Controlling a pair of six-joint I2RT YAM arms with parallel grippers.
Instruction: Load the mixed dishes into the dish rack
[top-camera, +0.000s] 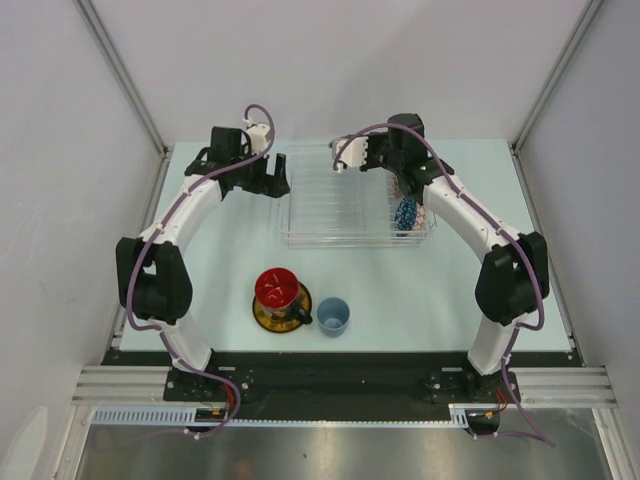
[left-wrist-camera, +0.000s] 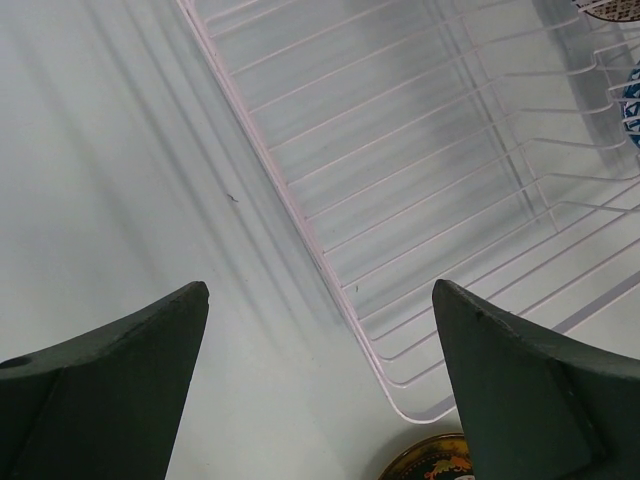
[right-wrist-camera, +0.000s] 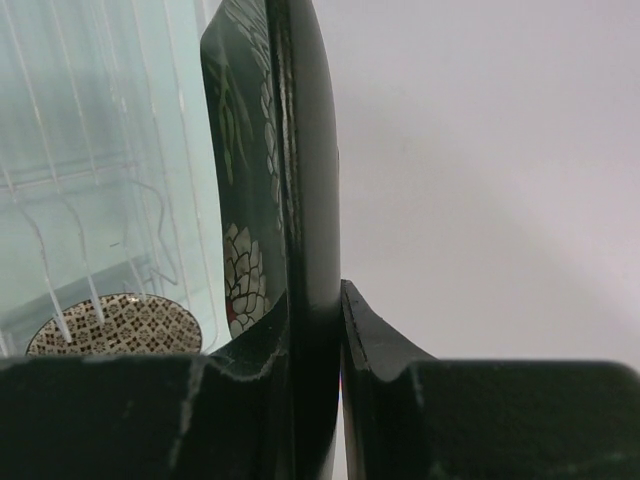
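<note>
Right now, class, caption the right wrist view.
Right gripper holds black floral square plate upright over white wire dish rack.

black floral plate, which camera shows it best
Right wrist view: the black floral plate stands mid-frame, edge-on, clamped in the right jaws, flower pattern clear. The top view mostly hides it behind the right arm; the left wrist view does not show it.

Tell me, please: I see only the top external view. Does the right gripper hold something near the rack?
Observer: Yes, the right gripper is shut on the rim of the black floral square plate.
Operator: Which way does its painted face look?
Observer: Toward the small red-white patterned bowl in the dish rack.
Operator: And the left gripper?
Observer: Open and empty, beside the rack's rim.
</note>
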